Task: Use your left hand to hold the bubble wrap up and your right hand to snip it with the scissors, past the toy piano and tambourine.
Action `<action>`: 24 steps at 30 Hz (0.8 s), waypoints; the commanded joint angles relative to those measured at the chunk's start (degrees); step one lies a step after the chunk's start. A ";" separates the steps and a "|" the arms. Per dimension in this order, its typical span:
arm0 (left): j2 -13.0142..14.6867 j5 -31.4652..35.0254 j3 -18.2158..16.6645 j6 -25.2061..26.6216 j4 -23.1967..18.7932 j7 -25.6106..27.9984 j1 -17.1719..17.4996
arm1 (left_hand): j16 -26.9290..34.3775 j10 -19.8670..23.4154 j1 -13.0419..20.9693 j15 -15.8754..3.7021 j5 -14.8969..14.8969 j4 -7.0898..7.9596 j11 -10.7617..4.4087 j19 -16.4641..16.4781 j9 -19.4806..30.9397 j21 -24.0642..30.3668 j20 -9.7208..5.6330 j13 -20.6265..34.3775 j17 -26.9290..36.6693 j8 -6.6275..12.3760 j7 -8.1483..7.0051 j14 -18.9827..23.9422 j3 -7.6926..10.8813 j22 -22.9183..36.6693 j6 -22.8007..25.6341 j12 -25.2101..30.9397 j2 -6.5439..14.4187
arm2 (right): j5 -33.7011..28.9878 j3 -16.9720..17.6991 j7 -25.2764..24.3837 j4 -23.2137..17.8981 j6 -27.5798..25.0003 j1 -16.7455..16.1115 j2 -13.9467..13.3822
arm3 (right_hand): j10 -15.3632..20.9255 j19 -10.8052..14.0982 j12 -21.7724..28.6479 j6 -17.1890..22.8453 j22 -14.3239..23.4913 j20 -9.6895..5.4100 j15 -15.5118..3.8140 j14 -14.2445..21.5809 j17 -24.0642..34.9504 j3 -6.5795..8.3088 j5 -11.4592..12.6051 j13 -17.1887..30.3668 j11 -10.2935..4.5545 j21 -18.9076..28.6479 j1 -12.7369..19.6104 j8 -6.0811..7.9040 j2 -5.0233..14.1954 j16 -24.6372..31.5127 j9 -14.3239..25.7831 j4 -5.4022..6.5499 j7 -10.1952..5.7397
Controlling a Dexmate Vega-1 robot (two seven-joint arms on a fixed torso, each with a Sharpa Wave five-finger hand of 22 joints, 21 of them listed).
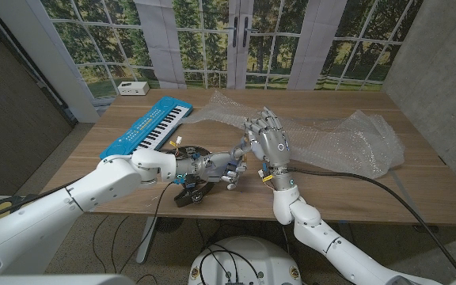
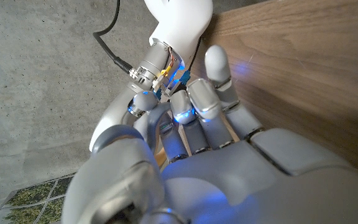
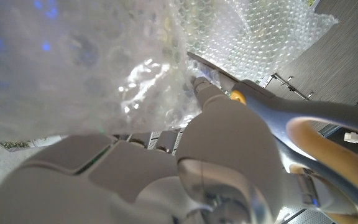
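Counting: one bubble wrap [image 1: 323, 131], one scissors [image 3: 303, 124], one toy piano [image 1: 147, 127].
Bubble wrap: clear, crinkled sheet sprawled across the wooden table [image 1: 370, 198], from the piano toward the right edge.
Right hand [image 1: 266, 138]: raised upright against the wrap, holding it.
Left hand [image 1: 216, 168]: above the table beside the right hand; holding the grey-and-tan scissors.

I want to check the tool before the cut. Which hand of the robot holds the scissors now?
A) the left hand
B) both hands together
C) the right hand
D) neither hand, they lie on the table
A: in the right wrist view the scissors, with grey and tan handles, sit in the left hand against the bubble wrap; the right hand shows no scissors.
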 commanded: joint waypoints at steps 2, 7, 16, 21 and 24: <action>-0.58 -0.07 0.09 -1.08 0.97 -0.78 0.01 | -0.33 -0.91 5.79 -0.92 -1.75 -0.01 -1.07 -1.22 0.36 0.61 0.31 0.13 0.14 27.04 1.88 -1.14 10.37 0.53 -1.58 0.13 2.42 | -0.85 1.46 0.00 0.34 1.74 -0.41 0.27 | -0.19 0.17 0.58 -0.29 0.14 -3.50 -11.17 0.89 0.45 0.35 0.17 -0.17 0.17 0.27 0.78 0.45 -0.15 -0.31 0.47 0.21 0.21; -0.71 -0.69 -0.50 -1.78 1.17 -0.09 0.79 | -0.48 -0.98 5.62 -0.91 -3.18 0.41 -0.90 -1.48 0.36 0.75 0.37 0.14 0.09 27.03 2.03 -1.41 14.31 0.38 -1.77 0.20 2.02 | -0.84 1.47 0.00 0.29 2.64 -0.53 -0.13 | -0.21 0.15 0.71 -0.14 0.14 -3.52 -11.18 1.01 0.62 0.37 0.14 -0.26 0.05 0.28 0.79 0.61 -0.19 -0.42 0.75 0.26 0.28; -1.15 -1.05 -1.12 -3.30 1.67 0.68 1.75 | -0.59 -0.99 4.63 -0.88 -4.47 0.81 -0.78 -1.58 0.36 0.97 0.37 0.15 0.06 27.00 1.98 -1.41 17.18 0.25 -1.93 0.24 1.70 | 0.36 -0.47 0.00 0.43 5.01 0.52 -2.77 | -0.61 -0.13 1.04 -0.45 0.15 -3.91 -11.21 1.50 1.02 0.47 0.14 -0.07 0.06 0.21 0.74 0.72 -0.10 -0.52 1.35 0.48 0.26; -1.52 -1.08 -1.09 -3.73 2.25 0.57 1.78 | -0.62 -1.03 4.06 -0.89 -4.98 0.92 -0.74 -1.67 0.35 1.07 0.41 0.15 0.05 27.07 2.17 -1.37 18.39 0.19 -1.77 0.24 1.60 | 1.46 -1.15 0.00 0.07 5.05 0.61 -3.60 | -0.75 -0.18 1.21 -0.69 0.15 -4.00 -11.23 1.70 1.17 0.57 0.17 0.09 0.16 0.20 0.75 0.73 0.01 -0.55 1.60 0.58 0.47; -1.70 -1.01 -1.02 -3.85 2.46 0.50 1.68 | -0.64 -1.03 3.80 -0.89 -5.18 0.94 -0.73 -1.69 0.36 1.12 0.40 0.16 0.05 27.05 2.09 -1.38 18.89 0.15 -1.86 0.25 1.53 | 1.56 -1.25 0.00 -0.34 5.27 0.57 -4.04 | -0.99 -0.26 1.42 -1.01 0.16 -4.00 -11.23 1.89 1.35 0.69 0.18 0.34 0.25 0.20 0.78 0.72 0.06 -0.59 1.88 0.65 0.88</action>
